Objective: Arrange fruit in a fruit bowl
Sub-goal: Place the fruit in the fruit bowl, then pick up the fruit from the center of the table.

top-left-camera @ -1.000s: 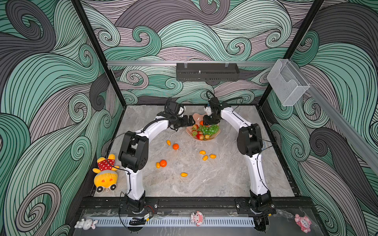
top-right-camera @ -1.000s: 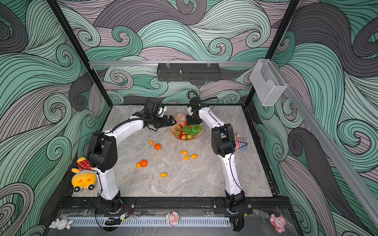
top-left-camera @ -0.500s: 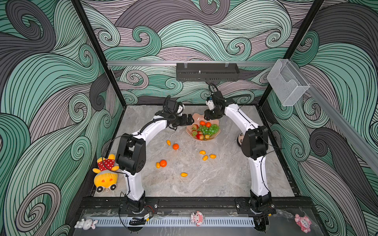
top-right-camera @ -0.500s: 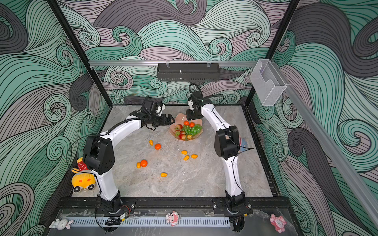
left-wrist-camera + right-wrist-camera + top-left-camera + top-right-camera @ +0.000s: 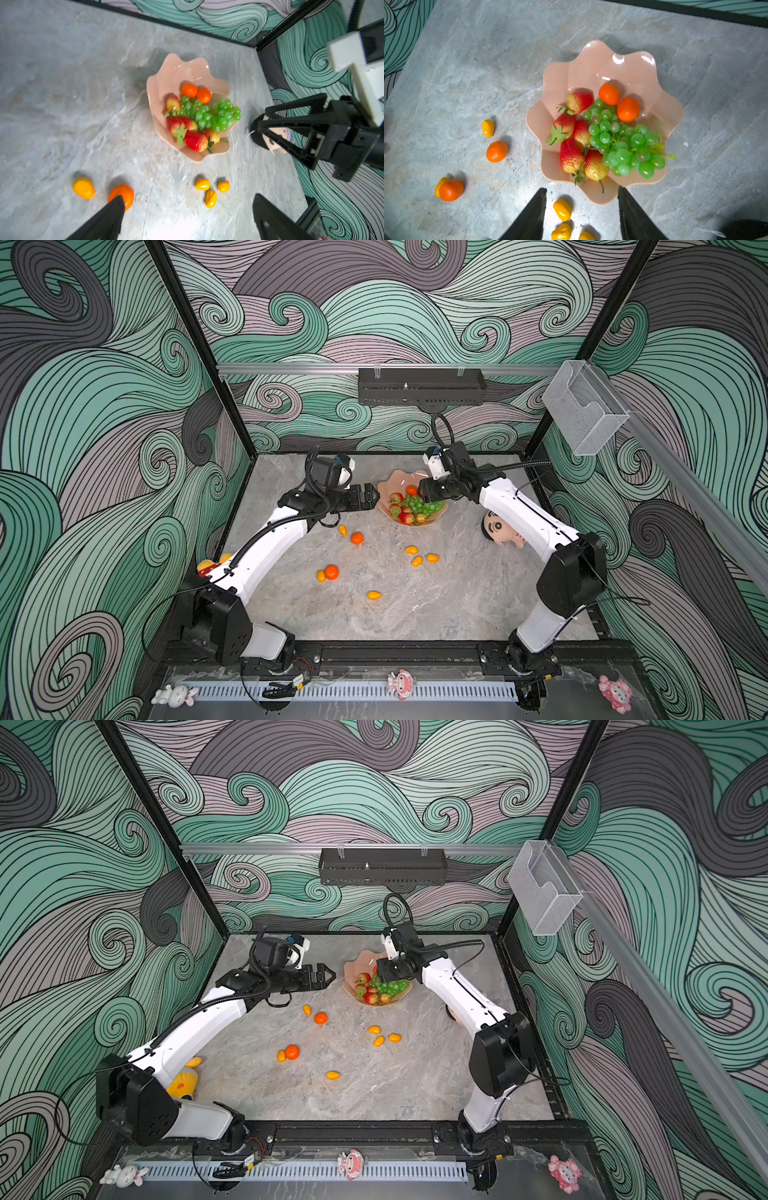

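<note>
Fruit (image 5: 571, 155) partly fills your glossy peach-pink scalloped bowl (image 5: 612, 68); round orange tangerines (image 5: 357, 538) and yellow ovals (image 5: 373, 595) wait on the grey table (image 5: 415, 622). Left gripper (image 5: 189, 207) and right gripper (image 5: 582, 189) flank the bowl, fingers apart, empty, probably to fetch them.

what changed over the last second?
Both elbows swung toward the front and outward: left arm now hides most of the yellow doll, right arm uncovers a doll head. Nothing grasped or released; left gripper and right gripper stay open by the bowl. Bowl and fruit unmoved.
</note>
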Tool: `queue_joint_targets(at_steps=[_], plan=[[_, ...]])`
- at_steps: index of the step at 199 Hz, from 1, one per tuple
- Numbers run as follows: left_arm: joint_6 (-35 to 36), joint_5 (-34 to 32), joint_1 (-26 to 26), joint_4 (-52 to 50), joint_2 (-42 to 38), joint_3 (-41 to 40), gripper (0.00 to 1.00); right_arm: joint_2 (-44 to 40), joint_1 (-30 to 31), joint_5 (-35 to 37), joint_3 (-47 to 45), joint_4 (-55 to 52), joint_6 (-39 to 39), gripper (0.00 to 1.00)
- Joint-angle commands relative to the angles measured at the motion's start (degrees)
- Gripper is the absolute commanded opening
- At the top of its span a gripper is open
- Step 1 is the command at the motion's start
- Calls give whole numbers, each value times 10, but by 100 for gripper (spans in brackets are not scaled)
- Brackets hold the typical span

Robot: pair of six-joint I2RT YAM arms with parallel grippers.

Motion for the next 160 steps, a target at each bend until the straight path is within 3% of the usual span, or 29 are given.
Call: queue_joint_targets(at_steps=[1,37,77,120,160], plan=[[-23,-29,-2,-30,-43,-25,99,-48,22,23,-70,70,41,55],[-21,-27,-2,-103,-91,-59,99,-116,85,62,-190,135,74,55],[-42,-50,-2,-113,-169,-147,99,-167,177,120,-295,220,121,55],[-84,-70,-2,-125,-241,-222,99,-180,288,216,-355,289,144,55],[-118,-84,-2,-121,-292,-280,99,-151,362,275,-358,325,152,55]])
